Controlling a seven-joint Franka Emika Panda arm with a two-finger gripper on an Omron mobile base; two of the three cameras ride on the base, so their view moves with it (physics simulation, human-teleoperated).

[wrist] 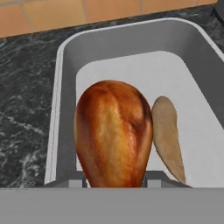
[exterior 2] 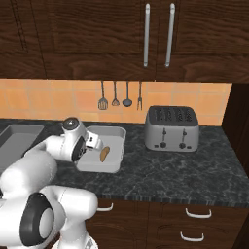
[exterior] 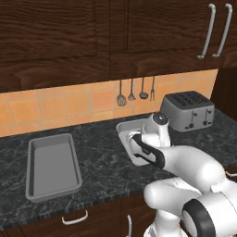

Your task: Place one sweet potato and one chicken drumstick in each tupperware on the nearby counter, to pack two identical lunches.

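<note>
**Drumstick held over lunch container**

While the jaws [wrist: 113, 183] show on either side of it at the bottom of the hand view, a browned chicken drumstick [wrist: 113, 138] stands between them, clamped at its narrow end with the broad end pointing away from the hand. It hangs above a grey tupperware [wrist: 61, 87], whose pale floor carries a tan sweet potato [wrist: 168, 138] lying lengthwise just beside the drumstick as the hand camera sees it.

From the right base view the same container [exterior 2: 113, 165] sits on the black-grey marbled table [exterior 2: 185, 175] with the sweet potato [exterior 2: 104, 154] inside, and the white arm's hand [exterior 2: 80, 141] reaches in over its near left side. A second grey tupperware [exterior: 51, 166] lies well apart to the left on the table, seen in the left base view, its floor bare. A silver four-slot toaster [exterior 2: 171, 129] stands to the right of the first container against the orange tiled wall. Four utensils [exterior 2: 120, 95] hang on that wall above it, under dark wooden cabinets [exterior 2: 97, 39] with silver handles. Drawers [exterior 2: 194, 223] with silver handles run below the table.
</note>
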